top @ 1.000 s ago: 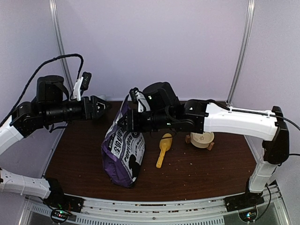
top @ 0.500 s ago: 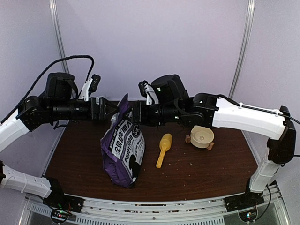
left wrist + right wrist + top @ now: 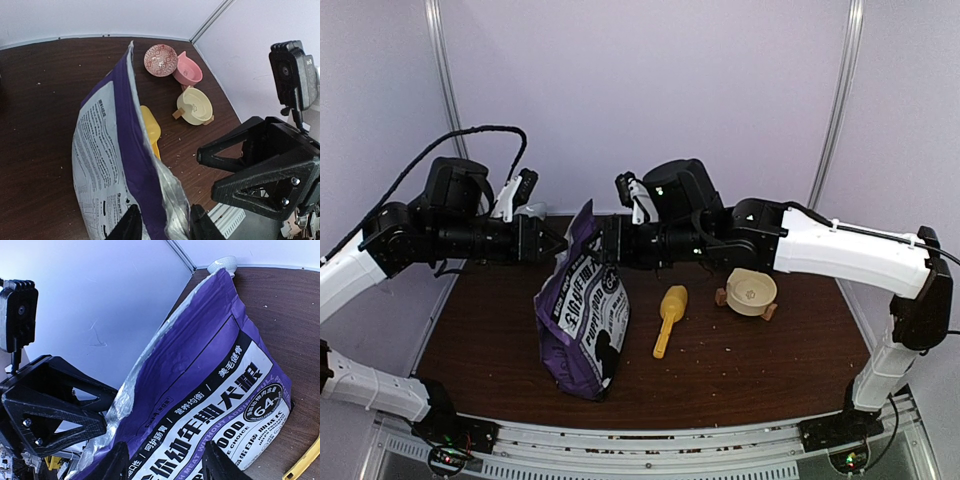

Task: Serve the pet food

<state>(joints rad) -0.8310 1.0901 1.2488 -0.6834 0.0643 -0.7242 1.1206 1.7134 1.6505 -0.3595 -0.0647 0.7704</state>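
A purple printed bag stands upright on the brown table, left of centre. My left gripper is at its top edge from the left. In the left wrist view its jaws are closing around that edge, one finger on the printed side and one on the silver lining. My right gripper hovers at the top from the right. In the right wrist view its fingers stand wide open over the bag's face. The pet food is hidden from view.
A yellow scoop lies just right of the bag. A cream bowl on a wooden stand sits further right. A pink bowl and a red patterned dish are near the back wall. Crumbs dot the table.
The left arm came down slightly at the bag's top and its jaws partly closed around the edge. The right gripper opened, let go of the bag top and rose slightly.
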